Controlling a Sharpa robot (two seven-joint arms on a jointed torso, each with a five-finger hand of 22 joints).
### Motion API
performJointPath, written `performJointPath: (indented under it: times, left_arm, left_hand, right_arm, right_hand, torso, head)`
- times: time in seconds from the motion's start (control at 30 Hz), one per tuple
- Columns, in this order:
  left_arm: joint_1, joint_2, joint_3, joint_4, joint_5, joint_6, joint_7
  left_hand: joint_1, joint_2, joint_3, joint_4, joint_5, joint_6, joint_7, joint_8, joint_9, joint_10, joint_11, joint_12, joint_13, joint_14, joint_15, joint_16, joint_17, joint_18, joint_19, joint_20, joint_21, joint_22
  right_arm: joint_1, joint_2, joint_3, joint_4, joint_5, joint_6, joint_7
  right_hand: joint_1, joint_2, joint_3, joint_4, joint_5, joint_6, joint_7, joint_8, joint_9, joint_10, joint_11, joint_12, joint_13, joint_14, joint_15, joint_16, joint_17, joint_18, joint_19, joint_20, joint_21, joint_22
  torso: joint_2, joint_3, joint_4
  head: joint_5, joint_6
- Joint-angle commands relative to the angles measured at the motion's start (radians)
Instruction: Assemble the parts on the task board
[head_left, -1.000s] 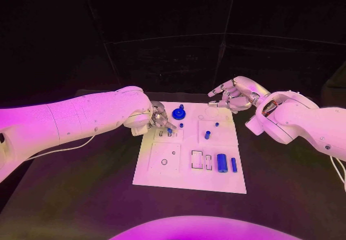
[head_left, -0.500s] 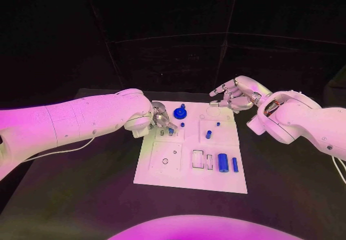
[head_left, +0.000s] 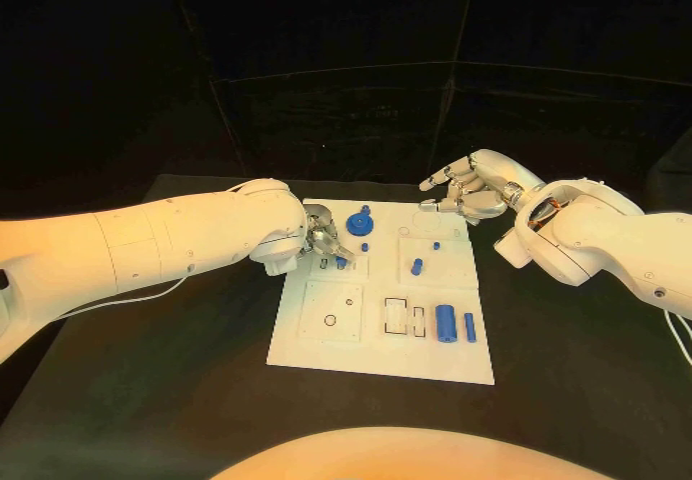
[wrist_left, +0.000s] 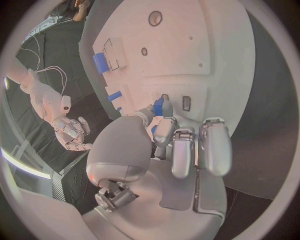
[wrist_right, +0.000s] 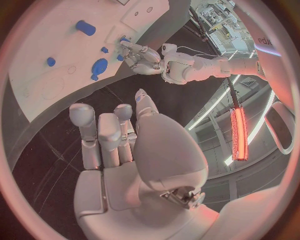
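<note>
Probably a robotics lab: black curtains (head_left: 346, 90), black table (head_left: 130, 400).

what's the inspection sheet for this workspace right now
surface: black table, bare around the board.
job's things: white task board flat at centre; blue parts on it, among them a large cylinder and a round knobbed piece.
clutter: nothing seen.
hands: left hand pinches a small blue part in its fingers at the board; right hand hovers empty, fingers curled, off the far edge.
cables: white cable under left arm.
surroundings: dark backdrop.
</note>
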Motion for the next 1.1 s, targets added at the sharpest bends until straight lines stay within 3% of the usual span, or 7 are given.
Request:
performJointPath:
  times: [0.03,0.47,1.1]
  left_arm:
    - [0.001,-0.002,0.000,0.004,-0.046,0.018,0.003]
    - [0.000,-0.012,0.000,0.013,-0.055,0.050,-0.006]
    - [-0.002,-0.001,0.000,0.002,-0.055,0.055,-0.007]
  left_hand:
    - [-0.002,-0.013,0.146,-0.133,0.006,-0.003,-0.003,0.005,0.002,-0.001,0.001,-0.003,-0.001,0.106,-0.006,0.003,0.263,-0.015,0.001,-0.001,-0.003,0.000]
    - [-0.015,-0.026,0.181,-0.143,0.006,-0.002,-0.003,0.006,0.006,0.002,0.001,-0.001,0.001,0.106,-0.005,0.003,0.263,-0.016,0.001,0.000,-0.003,0.003]
    - [-0.020,-0.028,0.188,-0.144,0.006,-0.001,-0.003,0.007,0.007,0.003,0.001,0.000,0.002,0.106,-0.005,0.003,0.263,-0.016,0.001,0.000,-0.003,0.002]
  right_arm:
    - [0.002,0.002,0.001,0.000,-0.003,0.007,0.004]
    - [0.002,0.004,0.001,-0.002,-0.002,0.012,0.002]
    - [0.002,0.007,0.001,-0.005,0.020,0.017,0.002]
  right_hand:
    - [0.006,0.002,-0.007,-0.002,0.006,-0.004,-0.002,0.001,0.001,-0.005,-0.001,0.003,0.000,0.004,0.000,-0.002,0.001,0.020,-0.004,0.001,-0.006,-0.001]
    - [0.004,0.002,-0.009,0.000,0.007,-0.003,-0.002,0.002,0.001,-0.003,-0.001,0.005,0.001,0.004,0.000,-0.001,0.003,0.020,-0.004,0.001,-0.007,-0.001]
    - [0.004,0.002,-0.009,0.000,0.007,-0.003,-0.002,0.002,0.001,-0.003,-0.001,0.005,0.001,0.004,0.000,-0.001,0.003,0.020,-0.004,0.001,-0.007,-0.001]
  torso:
    - [0.000,0.0001,0.0001]
    - [0.000,0.0002,0.0003]
    - [0.000,0.0012,0.0002]
  head:
    - [0.000,-0.001]
    - [0.002,-0.002]
    - [0.001,-0.003]
